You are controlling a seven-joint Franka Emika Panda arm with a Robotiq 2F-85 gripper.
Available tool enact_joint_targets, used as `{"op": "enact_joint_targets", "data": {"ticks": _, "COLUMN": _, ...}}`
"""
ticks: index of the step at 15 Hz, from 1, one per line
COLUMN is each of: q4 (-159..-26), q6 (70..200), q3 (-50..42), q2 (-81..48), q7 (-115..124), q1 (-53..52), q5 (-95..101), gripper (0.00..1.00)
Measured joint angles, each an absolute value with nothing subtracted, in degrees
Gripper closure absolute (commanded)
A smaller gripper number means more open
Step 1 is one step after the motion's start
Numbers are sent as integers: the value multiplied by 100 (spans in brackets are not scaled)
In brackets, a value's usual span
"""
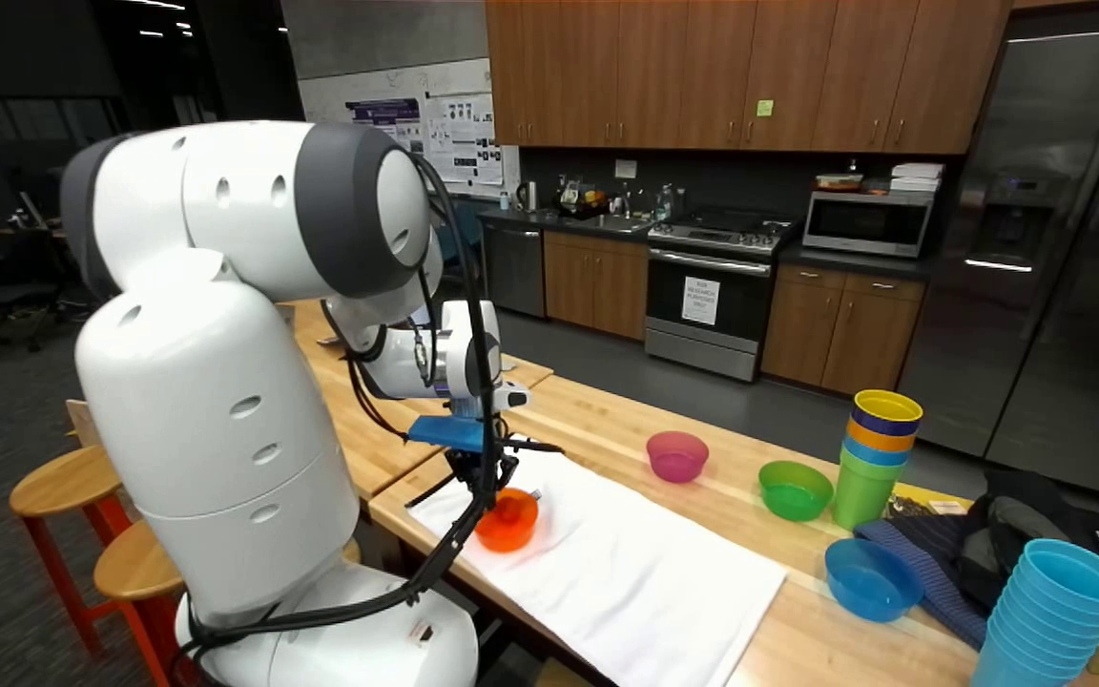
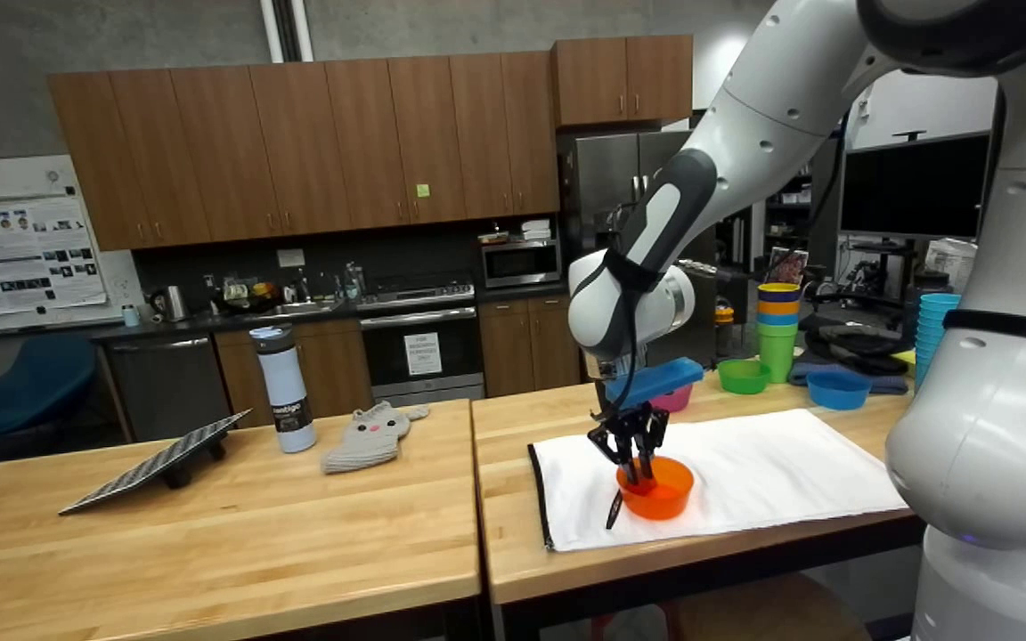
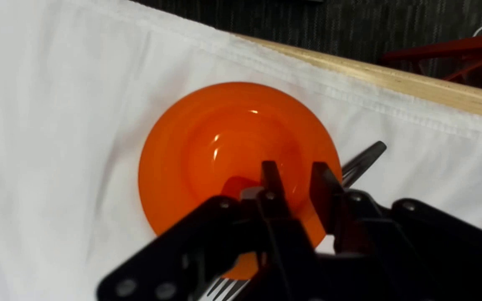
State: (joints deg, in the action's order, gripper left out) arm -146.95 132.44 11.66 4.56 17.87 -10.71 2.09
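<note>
Left of the wrist frame, white cloth (image 3: 57, 167), softly creased, likely to ruck under sideways drag; keep moves short and vertical over it; at centre, orange bowl (image 3: 228, 150), upright on the cloth, with a red patch (image 3: 237, 186) low inside, too unclear to name; by its look light and slick, so apt to skid or tip under a hard push; step in hand, as a judgement, close fingertip work at the bowl; for any grip on the wall, set one finger inside and one outside, square to the rim, then squeeze gently; for any withdrawal, rise straight up and clear the rim before swinging away; at lower centre, fork tines (image 3: 226, 288) poking out past the bowl's lower edge; best kept out of the grip.

Right of centre, pincer (image 3: 294, 171), partly spread, with a modest gap between the fingers and orange showing behind the tips; nothing seen pinched; in an exterior view, fingertips down at the upper left of the same bowl (image 2: 669, 499); contact with the wall not possible to tell; farther right, dark handle (image 3: 364, 163), meeting the bowl's right edge in the frame, perhaps of the same fork; toward the upper right, edge of the pale wooden worktop (image 3: 375, 79); stay inboard of it.
</note>
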Motion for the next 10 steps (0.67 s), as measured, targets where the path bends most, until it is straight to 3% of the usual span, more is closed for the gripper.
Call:
{"op": "enact_joint_targets", "data": {"ticks": 4, "q4": -14722, "q6": 13268, "q3": 1177, "q2": 457, "q7": 1783, "q1": -1069, "q5": 243, "gripper": 29}}
{"op": "enact_joint_targets", "data": {"ticks": 8, "q4": -14798, "q6": 13320, "q3": 1198, "q2": 438, "q7": 1785, "q1": -1068, "q5": 585, "gripper": 2}}
{"op": "enact_joint_targets", "data": {"ticks": 10, "q4": -14824, "q6": 13310, "q3": 1206, "q2": 425, "q7": 1795, "q1": -1068, "q5": 994, "gripper": 0}}
